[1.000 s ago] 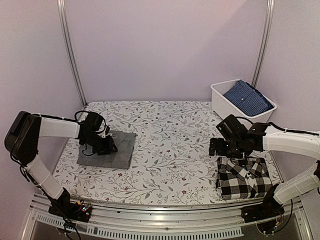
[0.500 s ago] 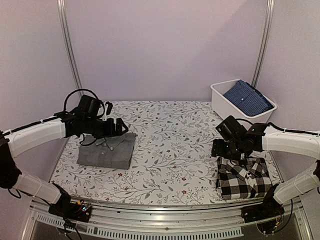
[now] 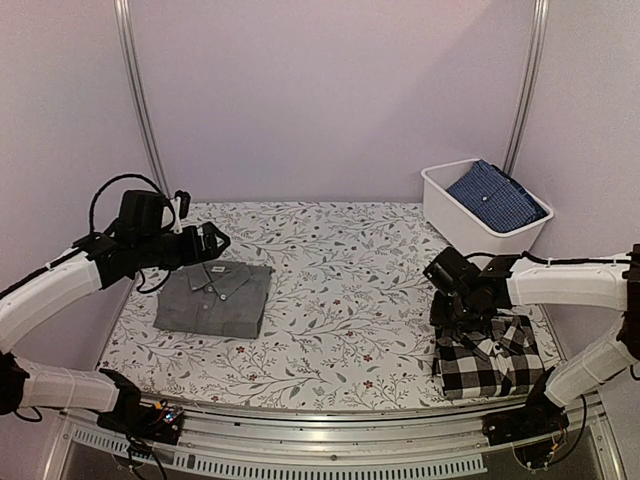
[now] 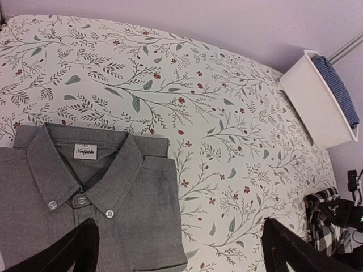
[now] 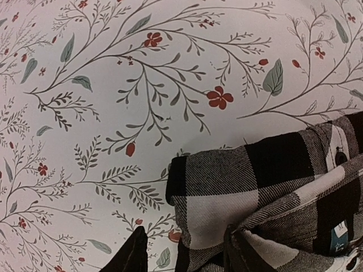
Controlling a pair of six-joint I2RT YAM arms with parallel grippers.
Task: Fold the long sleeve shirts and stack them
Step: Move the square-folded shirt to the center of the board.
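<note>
The grey long sleeve shirt [image 3: 215, 300] lies folded at the table's left, collar to the far side; the left wrist view shows its collar and buttons [image 4: 102, 192]. My left gripper [image 3: 205, 243] hovers above its far edge, open and empty [image 4: 178, 255]. The black-and-white checked shirt [image 3: 487, 355] lies folded at the near right. My right gripper [image 3: 455, 300] is down at its far-left corner. In the right wrist view that corner [image 5: 272, 187] sits between the half-closed fingers [image 5: 187, 255]: one finger presses into the cloth, the other stands a little off its edge.
A white bin [image 3: 440, 200] at the back right holds a folded blue cloth [image 3: 495, 195]; the bin also shows in the left wrist view [image 4: 312, 96]. A floral cloth [image 3: 340, 290] covers the table. Metal posts stand at both back corners.
My left gripper opened, rose off the grey shirt and drew back to the left. My right gripper sank onto the checked shirt's corner and its jaws narrowed.
</note>
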